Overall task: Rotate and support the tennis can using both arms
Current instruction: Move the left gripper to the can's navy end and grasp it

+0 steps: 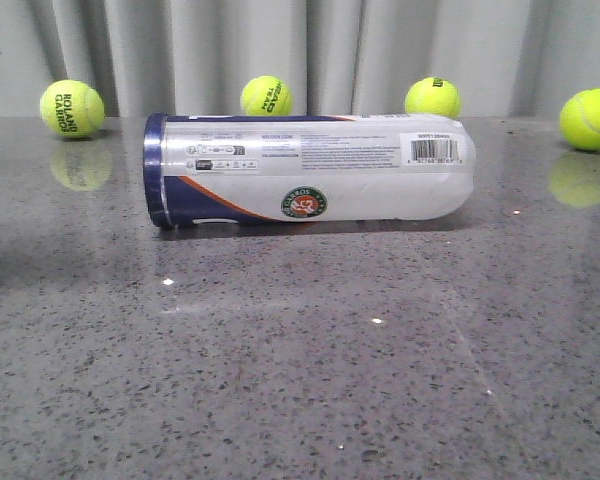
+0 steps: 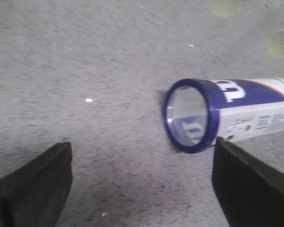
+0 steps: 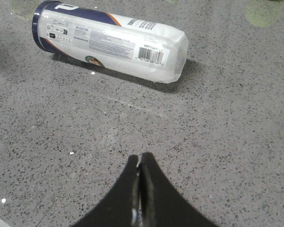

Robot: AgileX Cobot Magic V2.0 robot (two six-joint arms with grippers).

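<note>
The tennis can (image 1: 310, 170) lies on its side on the grey speckled table, navy-rimmed end to the left, ribbed translucent bottom to the right, round logo facing front. Only a dark bit of my left gripper shows in the front view, at the top left edge. In the left wrist view my left gripper (image 2: 142, 182) is open, fingers spread wide, with the can's navy rim (image 2: 189, 116) just beyond its right finger (image 2: 251, 184) and nothing between the fingers. In the right wrist view my right gripper (image 3: 140, 158) is shut on nothing, well short of the can (image 3: 113, 40) and apart from it.
Several yellow tennis balls stand along the back edge by the grey curtain: one at far left (image 1: 72, 108), one behind the can (image 1: 267, 96), one right of centre (image 1: 432, 98), one at far right (image 1: 590, 120). Bare table (image 1: 300, 380) lies in front of the can.
</note>
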